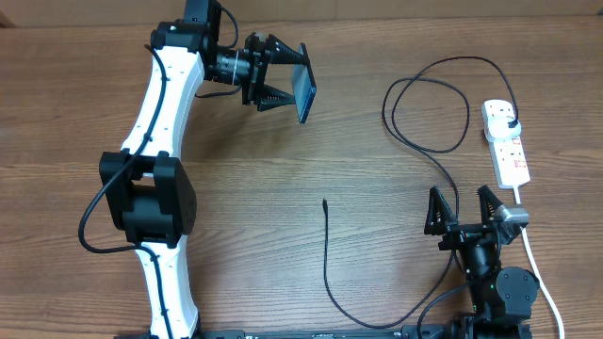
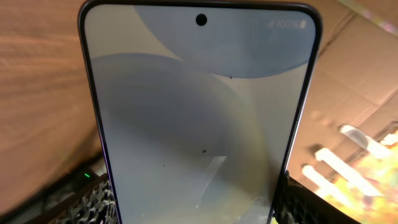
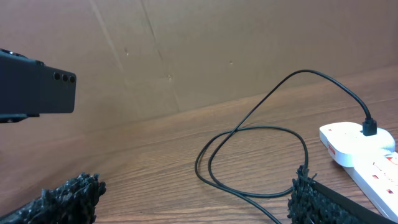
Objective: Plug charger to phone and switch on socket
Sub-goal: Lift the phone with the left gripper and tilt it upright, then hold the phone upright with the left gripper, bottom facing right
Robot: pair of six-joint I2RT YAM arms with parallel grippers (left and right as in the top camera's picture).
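Note:
My left gripper [image 1: 283,80] is shut on the phone [image 1: 306,83] and holds it on edge above the table at the back. In the left wrist view the phone's light blue-grey screen [image 2: 199,112] fills the frame between the fingers [image 2: 193,208]. The right wrist view shows its dark back [image 3: 37,90]. The charger cable [image 1: 424,141] loops from its black plug [image 1: 510,124] in the socket [image 1: 506,141], a white power strip at the right. Its small connector tip [image 1: 323,201] lies free mid-table. My right gripper [image 1: 463,207] is open and empty, raised beside the cable [image 3: 249,180].
The power strip's white cord [image 1: 537,273] runs toward the table's front past my right arm. A cardboard wall [image 3: 186,50] stands behind the table. The strip also shows in the right wrist view [image 3: 360,152] at the right edge.

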